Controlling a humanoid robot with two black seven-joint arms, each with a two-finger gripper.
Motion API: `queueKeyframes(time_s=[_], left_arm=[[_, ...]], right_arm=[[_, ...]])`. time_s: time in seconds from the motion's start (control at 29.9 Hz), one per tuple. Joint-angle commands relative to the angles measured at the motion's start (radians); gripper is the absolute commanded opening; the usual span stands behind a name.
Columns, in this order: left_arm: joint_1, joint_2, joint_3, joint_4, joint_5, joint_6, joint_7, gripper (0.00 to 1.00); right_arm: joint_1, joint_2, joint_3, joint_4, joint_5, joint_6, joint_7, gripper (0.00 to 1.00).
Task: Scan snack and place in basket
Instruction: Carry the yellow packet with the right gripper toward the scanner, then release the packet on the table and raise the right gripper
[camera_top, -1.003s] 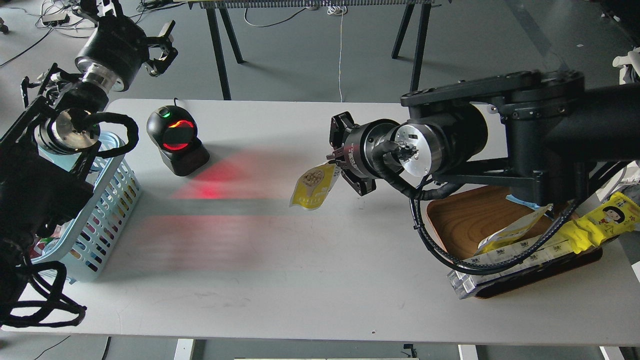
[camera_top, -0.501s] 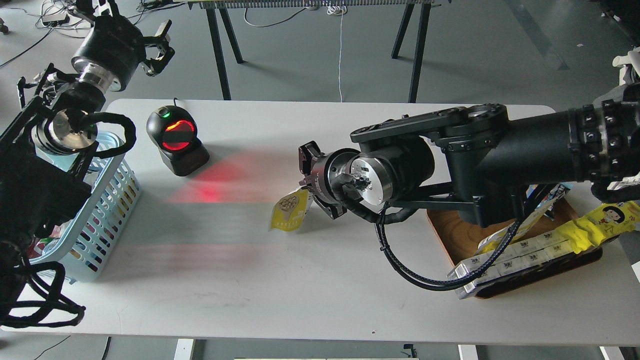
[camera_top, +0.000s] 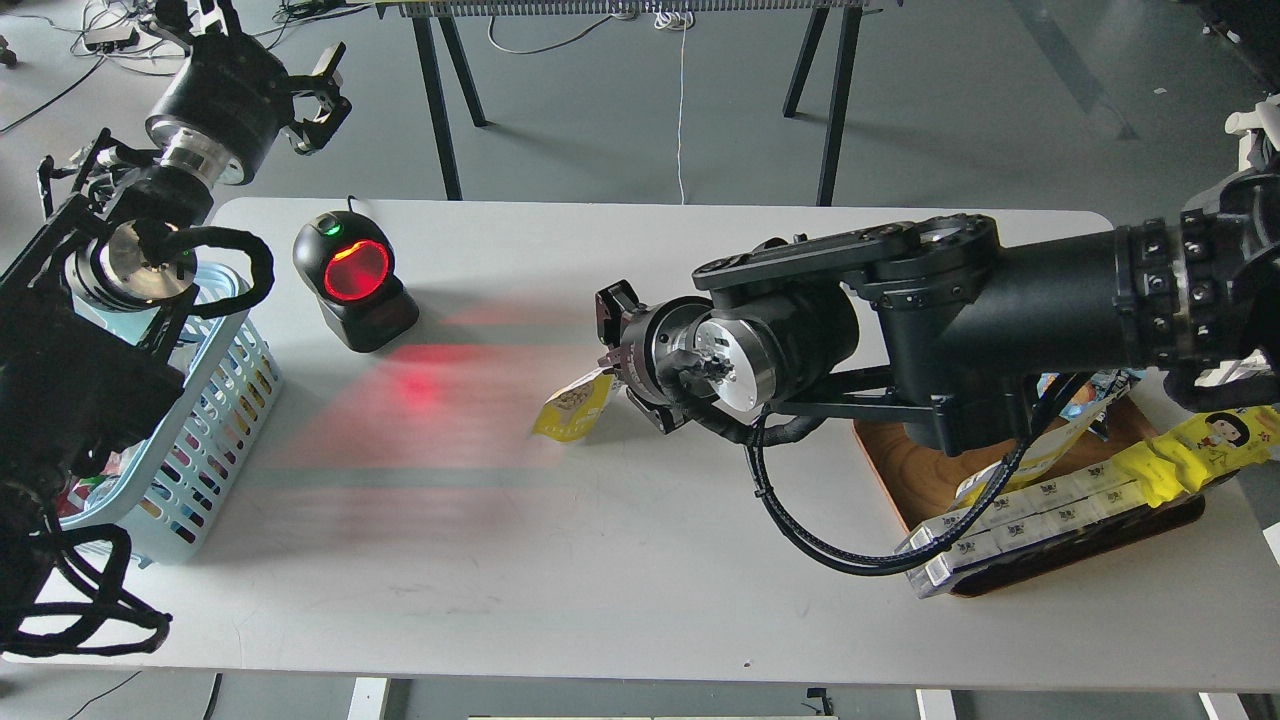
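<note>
The snack (camera_top: 572, 409), a yellow pouch with beige beans pictured, hangs tilted from my right gripper (camera_top: 612, 366), which is shut on its white top edge just above the table's middle. The black scanner (camera_top: 352, 280) stands at the back left, its round window glowing red and casting red light on the table toward the pouch. The light blue basket (camera_top: 215, 400) stands at the table's left edge, partly hidden by my left arm. My left gripper (camera_top: 318, 95) is raised beyond the table's back left corner, fingers apart and empty.
A brown wooden tray (camera_top: 925, 470) at the right holds a long yellow wrapper with a cartoon girl (camera_top: 1195, 450), a strip of white packets (camera_top: 1020, 520) and other packets. My right arm's cable hangs over the table near the tray. Table legs stand behind.
My right arm has carried the pouch leftward and lower, closer to the scanner; the pouch now hangs more tilted. The scanner's window is fully red. The left arm has hardly moved.
</note>
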Motion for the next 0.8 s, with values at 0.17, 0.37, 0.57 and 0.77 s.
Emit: queueKeyframes(time_s=[0.17, 0.37, 0.57, 0.77], left_arm=[[0.002, 0.001, -0.001, 0.001, 0.0, 0.0, 0.0, 1.0], [0.002, 0.0, 0.0, -0.001, 0.0, 0.0, 0.0, 1.0], [0.002, 0.003, 0.0, 0.001, 0.002, 0.001, 0.0, 1.0], [0.002, 0.006, -0.001, 0.01, 0.002, 0.001, 0.002, 1.0]], right_arm=[[0.012, -0.005, 0.001, -0.004, -0.002, 0.0, 0.0, 0.17], [0.015, -0.012, 0.001, -0.013, -0.002, 0.0, 0.001, 0.53], [0.019, -0.026, 0.001, -0.011, -0.02, 0.0, 0.003, 1.0], [0.044, -0.09, 0.017, -0.002, -0.023, 0.0, 0.003, 1.0]])
